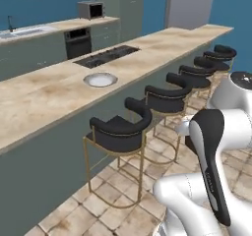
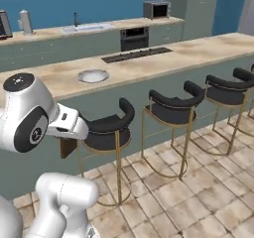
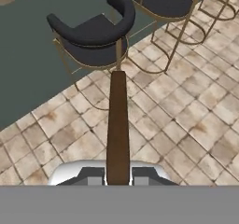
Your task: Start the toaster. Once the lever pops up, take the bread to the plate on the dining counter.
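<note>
In the hand view my gripper (image 3: 117,177) is shut on the bread (image 3: 117,125), a thin dark brown slice seen edge-on that sticks out from between the fingers over the tiled floor. From the right base view the bread (image 2: 68,148) hangs below my hand, in front of the nearest stool. The round whitish-grey plate (image 1: 100,79) (image 2: 93,75) lies on the beige marble top of the dining counter (image 1: 44,100) (image 2: 198,51), beyond that stool and apart from my hand.
Several black bar stools with gold legs (image 1: 118,132) (image 2: 171,110) (image 3: 93,36) line the counter's near side. A black cooktop (image 1: 106,56) (image 2: 136,54) is set into the counter past the plate. Sink (image 2: 84,28) and microwave (image 1: 91,9) sit on the back run.
</note>
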### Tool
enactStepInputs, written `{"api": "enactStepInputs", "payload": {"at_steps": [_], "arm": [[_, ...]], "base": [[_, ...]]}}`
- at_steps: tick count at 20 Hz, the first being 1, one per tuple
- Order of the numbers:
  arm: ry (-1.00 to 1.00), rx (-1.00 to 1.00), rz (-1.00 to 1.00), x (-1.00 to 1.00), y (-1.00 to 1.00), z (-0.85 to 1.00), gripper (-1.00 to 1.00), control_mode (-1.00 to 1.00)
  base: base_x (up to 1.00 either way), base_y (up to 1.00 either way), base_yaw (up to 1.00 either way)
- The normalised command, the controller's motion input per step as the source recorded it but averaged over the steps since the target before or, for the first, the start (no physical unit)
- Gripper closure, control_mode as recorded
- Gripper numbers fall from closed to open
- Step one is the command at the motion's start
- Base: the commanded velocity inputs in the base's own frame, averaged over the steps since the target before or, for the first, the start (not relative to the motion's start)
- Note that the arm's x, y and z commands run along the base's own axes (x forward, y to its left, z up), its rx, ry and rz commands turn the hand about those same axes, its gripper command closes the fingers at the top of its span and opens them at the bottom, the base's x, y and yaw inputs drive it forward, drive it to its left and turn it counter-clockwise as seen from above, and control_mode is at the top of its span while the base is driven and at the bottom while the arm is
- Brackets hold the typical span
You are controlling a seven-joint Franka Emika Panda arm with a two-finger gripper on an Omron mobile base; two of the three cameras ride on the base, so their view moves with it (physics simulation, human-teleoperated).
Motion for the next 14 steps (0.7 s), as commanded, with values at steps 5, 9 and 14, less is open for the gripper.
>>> {"api": "enactStepInputs", "payload": {"at_steps": [5,9,14], "arm": [[0.0,0.0,0.0,0.0,0.0,0.0,1.0,1.0],[0.0,0.0,0.0,0.0,0.0,0.0,1.0,1.0],[0.0,0.0,0.0,0.0,0.0,0.0,1.0,1.0]], "base": [[0.61,-0.52,0.69],[0.64,-0.53,0.67],[0.61,-0.64,0.6]]}}
